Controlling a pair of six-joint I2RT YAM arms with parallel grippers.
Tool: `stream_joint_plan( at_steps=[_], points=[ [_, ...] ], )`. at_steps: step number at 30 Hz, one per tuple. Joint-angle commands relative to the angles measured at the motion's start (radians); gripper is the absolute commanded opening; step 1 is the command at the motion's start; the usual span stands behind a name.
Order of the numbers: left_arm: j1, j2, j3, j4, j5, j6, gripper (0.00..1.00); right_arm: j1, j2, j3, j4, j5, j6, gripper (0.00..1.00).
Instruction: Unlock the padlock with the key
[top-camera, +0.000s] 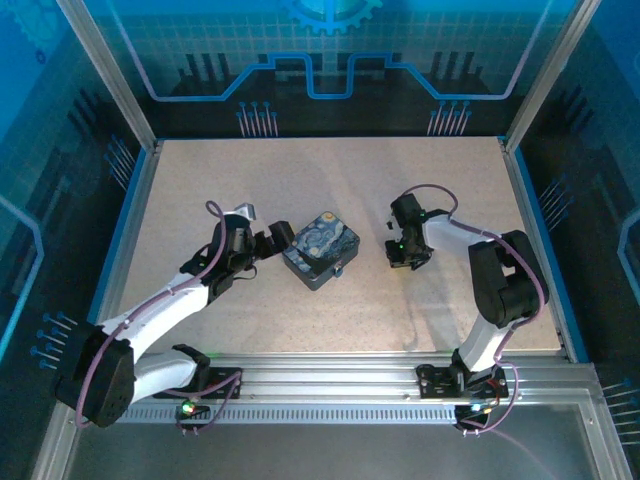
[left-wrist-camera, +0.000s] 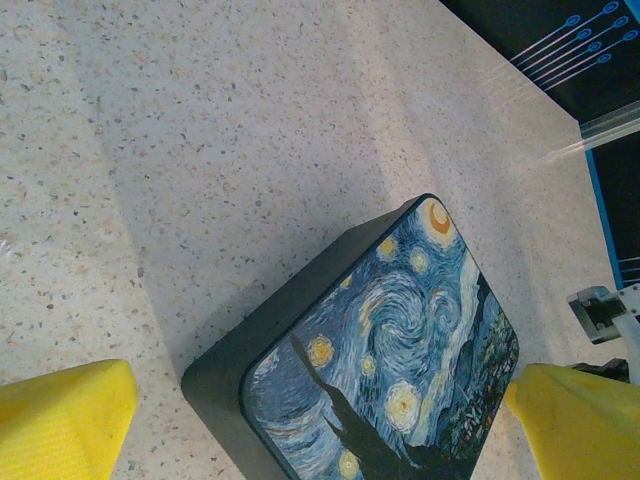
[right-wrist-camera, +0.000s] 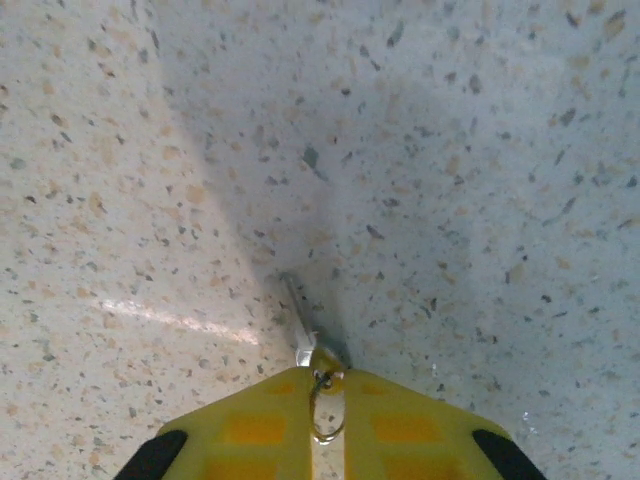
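The top camera sits high above and behind the 2 arm bases at the near edge. It faces down toward the far wall and takes in the whole pale speckled table (top-camera: 300, 180).

The left wrist camera hangs close over the table's left half, looking between the 2 spread yellow fingers (left-wrist-camera: 60, 425) of the left gripper (top-camera: 280, 240) at the dark box with a blue-yellow swirl painting (left-wrist-camera: 390, 370). The same box (top-camera: 320, 255) lies mid-table in the top view.

The right wrist camera is nearest, almost on the tabletop. It looks past the pressed-together yellow fingers (right-wrist-camera: 250, 430) of the right gripper (top-camera: 400, 260), which pinch the thin silvery key (right-wrist-camera: 298, 322).
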Motion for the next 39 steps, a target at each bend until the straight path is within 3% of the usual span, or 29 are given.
stream_joint_plan(
  at_steps=[1,6,12,16,21,29,39],
  points=[
    [-0.008,-0.015,0.030,-0.024,-0.014,0.021,0.99,0.019,0.001,-0.009,-0.008,-0.021,0.003,0.10],
    [-0.009,-0.014,0.035,-0.025,-0.006,0.021,0.99,0.019,-0.024,-0.023,0.007,-0.017,0.003,0.02],
    [-0.009,-0.022,0.045,-0.022,0.025,0.008,0.99,0.019,-0.075,-0.060,0.063,-0.049,0.003,0.00],
    [-0.009,-0.035,0.052,0.004,0.075,-0.034,0.99,0.014,-0.147,-0.109,0.157,-0.131,0.028,0.00],
    [-0.008,-0.026,0.057,0.128,0.221,-0.118,0.98,0.006,-0.276,-0.203,0.349,-0.290,0.120,0.00],
    [-0.042,0.083,0.070,0.418,0.395,-0.275,0.80,0.027,-0.450,-0.306,0.645,-0.475,0.339,0.00],
    [-0.161,0.273,0.142,0.593,0.402,-0.332,0.63,0.134,-0.539,-0.335,0.731,-0.454,0.509,0.00]
  ],
)
